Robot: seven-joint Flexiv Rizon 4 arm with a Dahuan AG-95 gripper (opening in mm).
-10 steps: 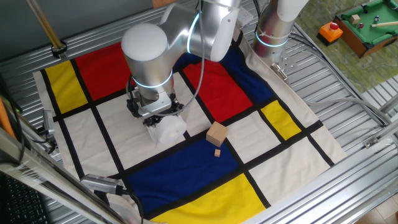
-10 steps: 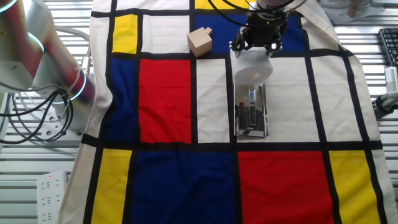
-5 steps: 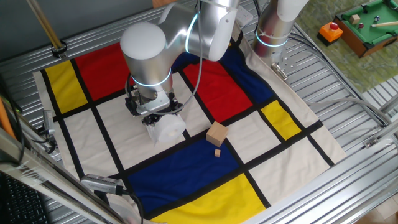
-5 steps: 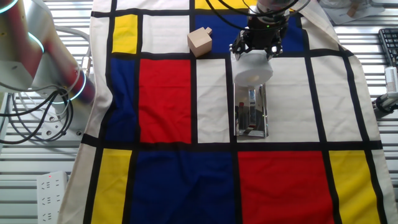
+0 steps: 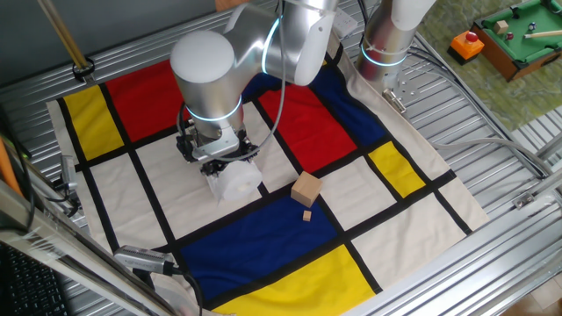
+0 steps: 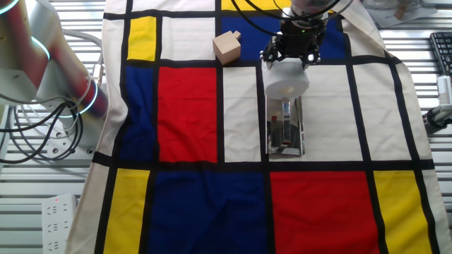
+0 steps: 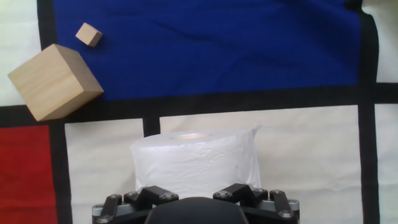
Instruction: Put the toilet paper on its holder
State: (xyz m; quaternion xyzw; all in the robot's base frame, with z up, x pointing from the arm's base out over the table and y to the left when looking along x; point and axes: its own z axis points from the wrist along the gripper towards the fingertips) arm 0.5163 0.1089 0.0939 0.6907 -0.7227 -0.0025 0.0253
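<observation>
Cube [image 7: 55, 81] beside small block [image 7: 89, 34] | hand [image 7: 194, 202] grips toilet paper [image 7: 194, 162]

White toilet paper [image 7: 194, 160] (embossed), tan cube [image 7: 55, 81], colour-block cloth [image 6: 187, 113].

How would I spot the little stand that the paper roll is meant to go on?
Start from the colourful checked cloth that covers the table and find the white panel right under the robot's gripper. The holder lies there, next to the white toilet paper. It is the only shiny, mirror-like metal thing; the wooden cube nearby is dull tan.
</observation>
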